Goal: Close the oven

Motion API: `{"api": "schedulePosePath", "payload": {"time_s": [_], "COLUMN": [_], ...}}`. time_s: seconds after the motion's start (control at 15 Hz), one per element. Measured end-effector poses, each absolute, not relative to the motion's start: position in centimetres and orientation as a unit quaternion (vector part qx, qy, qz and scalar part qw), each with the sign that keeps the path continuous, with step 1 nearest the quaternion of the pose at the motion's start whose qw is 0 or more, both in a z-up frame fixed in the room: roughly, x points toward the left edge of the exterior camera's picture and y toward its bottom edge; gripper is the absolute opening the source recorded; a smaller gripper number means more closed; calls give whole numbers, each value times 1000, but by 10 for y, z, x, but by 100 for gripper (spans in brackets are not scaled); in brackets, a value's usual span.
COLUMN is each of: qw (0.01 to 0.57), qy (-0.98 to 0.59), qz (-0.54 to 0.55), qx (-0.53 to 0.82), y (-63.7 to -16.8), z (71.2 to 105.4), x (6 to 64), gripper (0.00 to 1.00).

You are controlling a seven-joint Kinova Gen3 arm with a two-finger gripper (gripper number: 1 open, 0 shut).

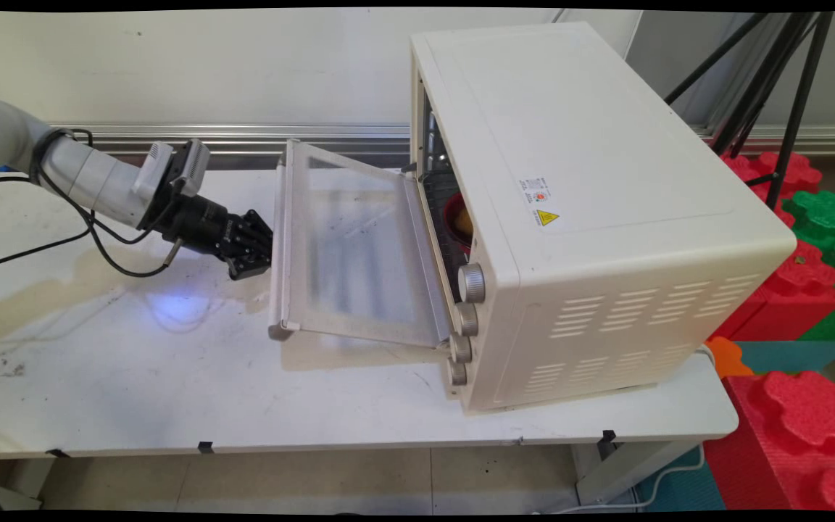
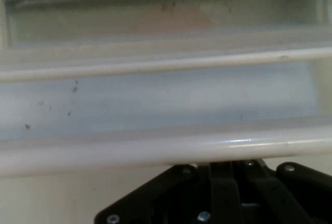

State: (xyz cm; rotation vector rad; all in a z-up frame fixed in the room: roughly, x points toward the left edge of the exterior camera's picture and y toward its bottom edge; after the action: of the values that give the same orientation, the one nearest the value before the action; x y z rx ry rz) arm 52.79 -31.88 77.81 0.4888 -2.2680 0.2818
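A cream toaster oven (image 1: 591, 210) sits on the white worktop (image 1: 171, 377), its glass door (image 1: 349, 250) hanging half open. 4 knobs (image 1: 470, 283) line its front, and something red and orange (image 1: 459, 221) shows inside. The gripper (image 1: 254, 250) is at the door's handle (image 2: 166, 149); its jaws are shut.

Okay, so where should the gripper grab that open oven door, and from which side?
Grip the handle bar along the door's free edge, coming from the left where the gripper already is. The bar stands off the frame, leaving a gap for a finger.
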Motion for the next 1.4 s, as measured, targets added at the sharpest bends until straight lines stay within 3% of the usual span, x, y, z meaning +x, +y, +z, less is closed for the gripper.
{"api": "schedulePosePath", "payload": {"time_s": [0.73,1.4], "qw": [455,494], "qy": [-861,-838], "qz": [150,184], "qx": [173,145], "y": [-316,-343], "z": [829,875], "x": [531,502], "gripper": [0,0]}}
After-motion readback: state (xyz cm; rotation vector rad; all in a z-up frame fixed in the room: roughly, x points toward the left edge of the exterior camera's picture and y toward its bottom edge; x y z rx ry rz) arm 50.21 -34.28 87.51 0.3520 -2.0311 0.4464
